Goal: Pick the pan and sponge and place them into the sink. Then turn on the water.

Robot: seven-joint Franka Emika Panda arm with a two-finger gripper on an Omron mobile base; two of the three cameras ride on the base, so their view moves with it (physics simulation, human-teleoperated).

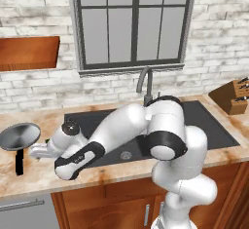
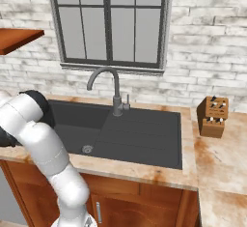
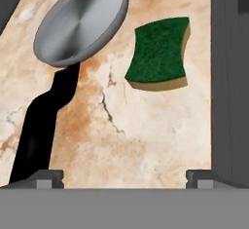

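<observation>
The pan (image 3: 80, 21), shiny grey with a black handle (image 3: 44, 121), lies on the counter, seen at the upper left of the hand view. Beside it lies the sponge (image 3: 158, 52), green side up over a yellow base, close to the sink's rim (image 3: 228, 77). My gripper (image 3: 125, 178) hangs open above the bare counter between handle and sponge, touching neither and holding nothing. From the left base view, the pan (image 1: 19, 135) sits left of the black sink (image 1: 209, 125), with my gripper (image 1: 36, 151) low beside the pan. The basin (image 2: 140, 134) holds nothing.
A curved grey faucet (image 2: 108, 83) stands behind the sink under the window. A wooden knife block (image 2: 212, 116) sits on the counter to the right. Wooden shelves (image 1: 26, 52) hang on the brick wall at the left. My arm's elbow reaches across the basin.
</observation>
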